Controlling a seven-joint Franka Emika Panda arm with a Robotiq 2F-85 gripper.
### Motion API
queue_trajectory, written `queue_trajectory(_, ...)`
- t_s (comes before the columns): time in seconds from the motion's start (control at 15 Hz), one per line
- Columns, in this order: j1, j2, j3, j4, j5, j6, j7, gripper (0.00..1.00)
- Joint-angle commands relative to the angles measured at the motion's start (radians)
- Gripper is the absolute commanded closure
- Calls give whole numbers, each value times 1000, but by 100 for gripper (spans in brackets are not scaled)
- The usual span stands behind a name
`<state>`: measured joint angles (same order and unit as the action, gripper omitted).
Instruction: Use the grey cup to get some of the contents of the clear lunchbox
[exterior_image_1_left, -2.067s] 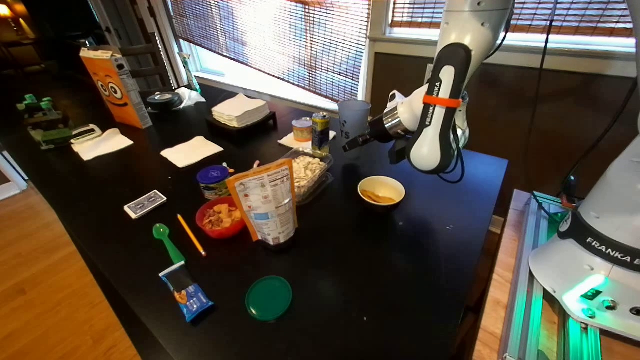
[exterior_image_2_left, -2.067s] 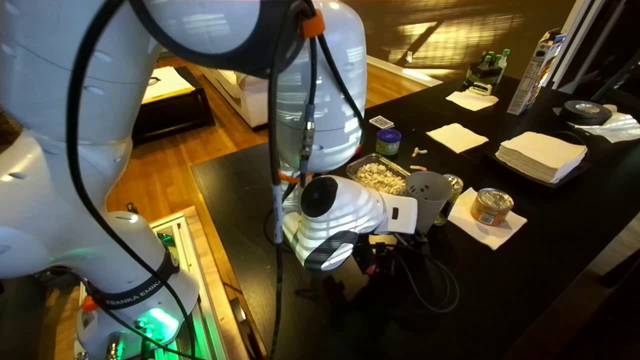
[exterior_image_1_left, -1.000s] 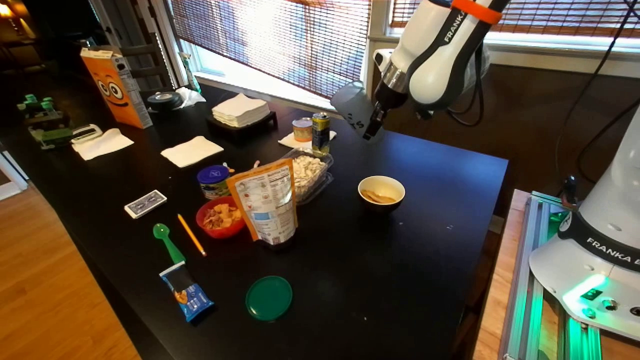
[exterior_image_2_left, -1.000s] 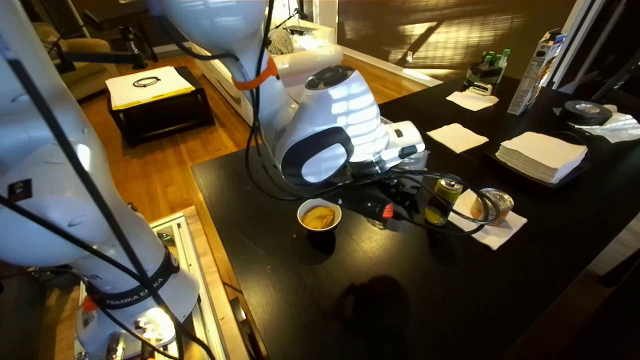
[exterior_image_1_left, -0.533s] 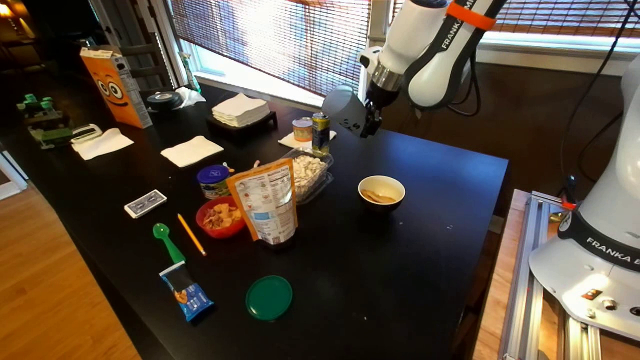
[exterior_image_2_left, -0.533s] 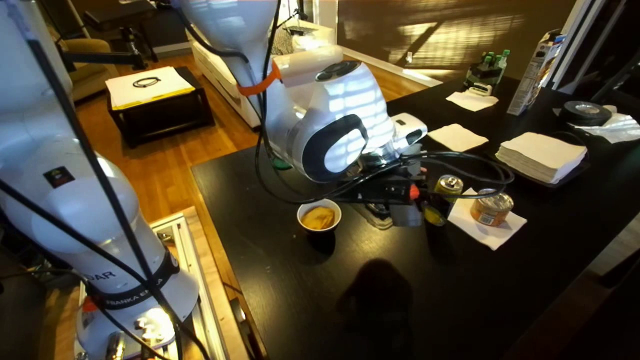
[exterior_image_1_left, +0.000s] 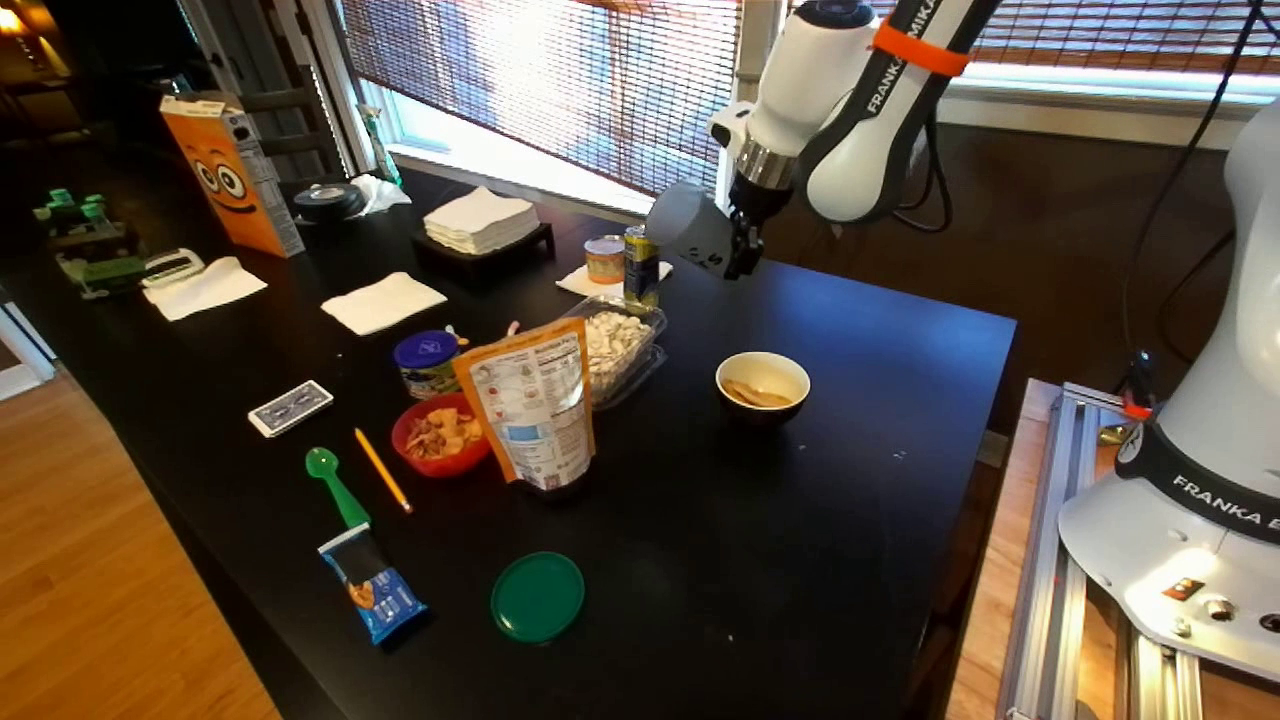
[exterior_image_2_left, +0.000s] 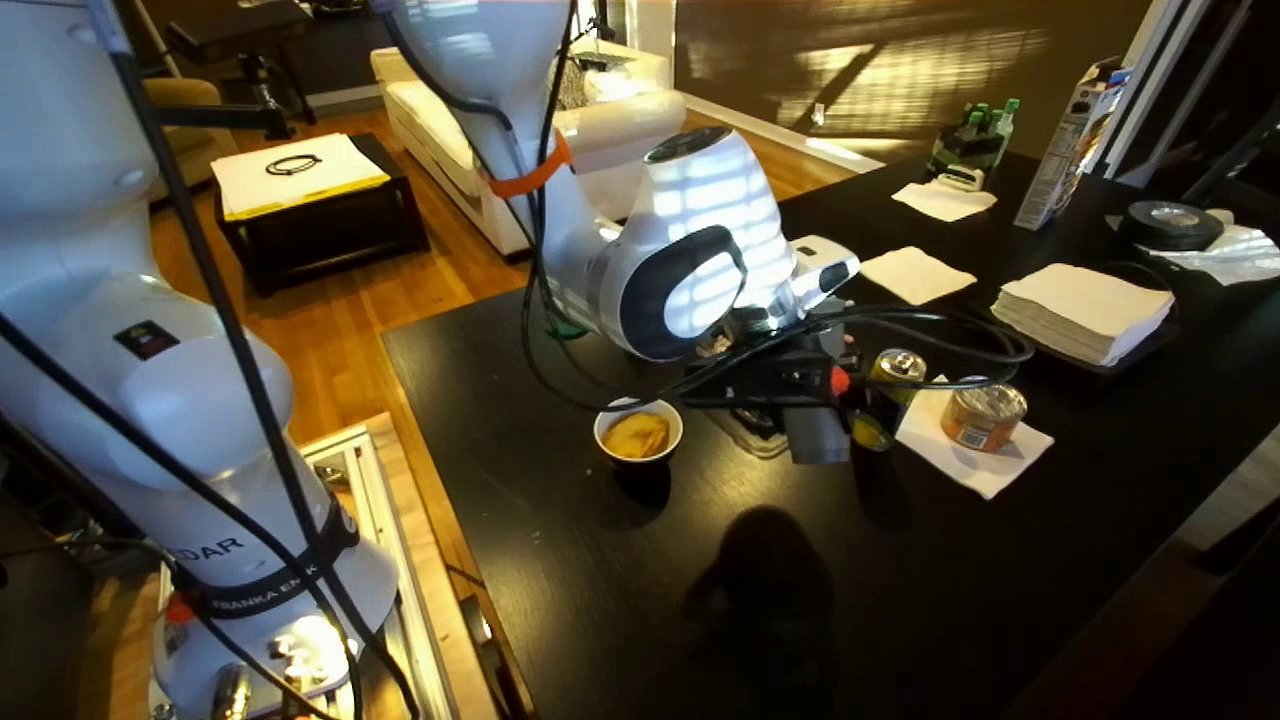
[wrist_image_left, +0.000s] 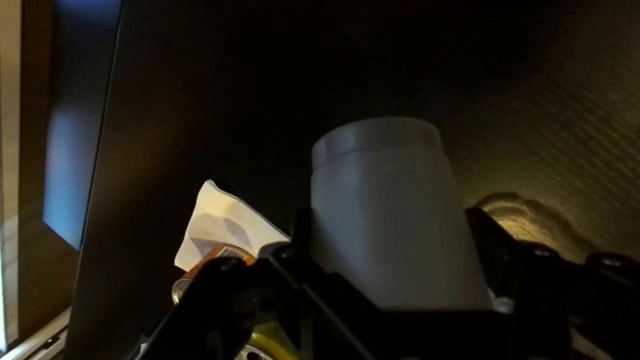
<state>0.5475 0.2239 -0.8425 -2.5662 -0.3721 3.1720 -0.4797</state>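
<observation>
Toward the window-side edge of the black counter, the tapered grey-blue plastic cup has gone from upright to steeply tilted in mid-air, its sides pinched by the black two-fingered gripper. Farther in from that edge, apart from the cup, sits the clear plastic lunchbox of pale pieces. That turn looks like preparation for scooping; where the mouth points is unclear.

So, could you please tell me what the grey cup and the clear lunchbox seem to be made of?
The grey cup looks like satin plastic: its smooth wall shows only soft shading, though coated metal isn't ruled out. The clear lunchbox seems to be thin, glossy plastic: transparent, with glints along its rim.
</observation>
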Motion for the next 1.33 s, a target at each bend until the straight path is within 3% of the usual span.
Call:
queue_trajectory(0.0,204,88,-130,66,-28,-88,73,50)
queue_trajectory(0.4,580,200,-389,101,-58,-264,190,50)
queue_trajectory(0.6,713,255,-467,113,-42,-378,232,50)
queue_trajectory(0.73,773,279,-484,136,-30,-461,249,50)
queue_trajectory(0.8,761,260,-463,157,-104,-513,312,50)
queue_trajectory(1.13,719,245,-359,264,-233,-756,365,50)
queue_trajectory(1.2,697,189,-348,226,-260,-708,393,50)
queue_trajectory(1.27,678,182,-321,239,-283,-731,411,25)
